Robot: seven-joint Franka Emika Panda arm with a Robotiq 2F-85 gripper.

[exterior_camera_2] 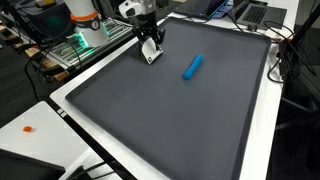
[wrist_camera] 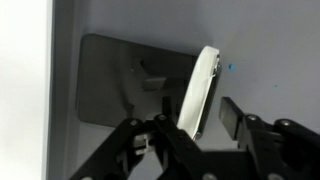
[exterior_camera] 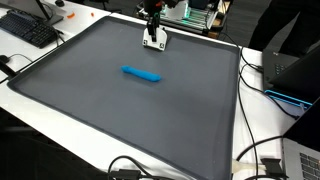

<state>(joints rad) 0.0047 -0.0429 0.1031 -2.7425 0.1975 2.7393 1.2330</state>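
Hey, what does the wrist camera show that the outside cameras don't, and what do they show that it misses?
Only the wrist view: a close look at the white object, tilted between the gripper's fingers; whether they press on it is unclear. Only the exterior views: the blue cylinder lying alone mid-mat, the keyboard, cables and the white table. Both: the gripper, the white object and the gray mat.

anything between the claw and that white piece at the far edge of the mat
Nothing visible does. In the wrist view the white piece sits right between the fingers of the claw. The blue cylinder lies apart, out in the middle of the grey mat.
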